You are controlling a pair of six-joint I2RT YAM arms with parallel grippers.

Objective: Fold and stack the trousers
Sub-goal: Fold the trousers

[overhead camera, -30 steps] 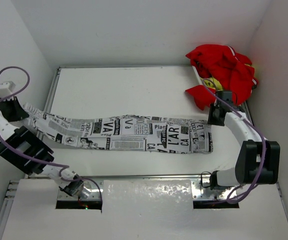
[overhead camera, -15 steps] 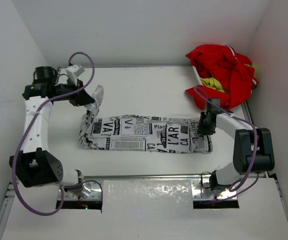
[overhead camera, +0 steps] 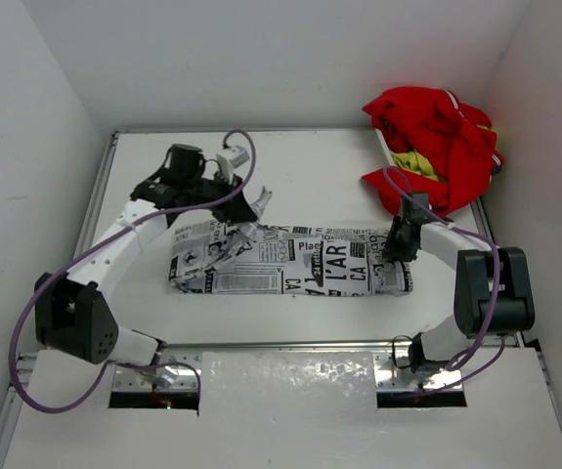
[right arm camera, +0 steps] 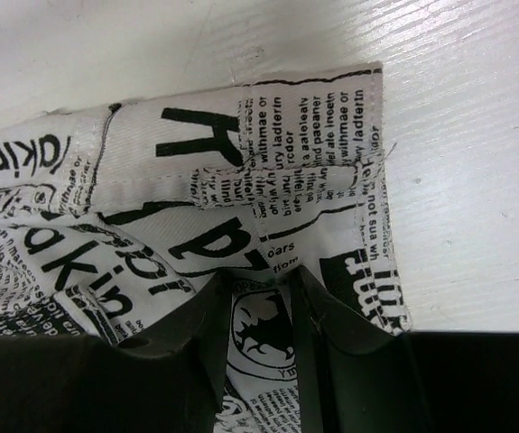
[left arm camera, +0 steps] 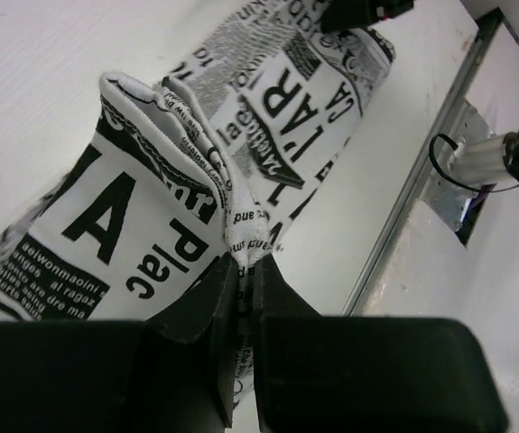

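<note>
The trousers (overhead camera: pixel 300 264) are spread across the middle of the table (overhead camera: pixel 310 161), with the leg end lifted and doubled back over the rest. The jaws of the left gripper (left arm camera: pixel 244 271) are clenched on a bunched hem edge. Those of the right gripper (right arm camera: pixel 254 284) are partly open on the waistband end, low against the table. The cloth is judged light, thin and limp, sagging and creasing wherever it is unsupported. It is best taken at hems, seams or the waistband, where the layers are caught together.
</note>
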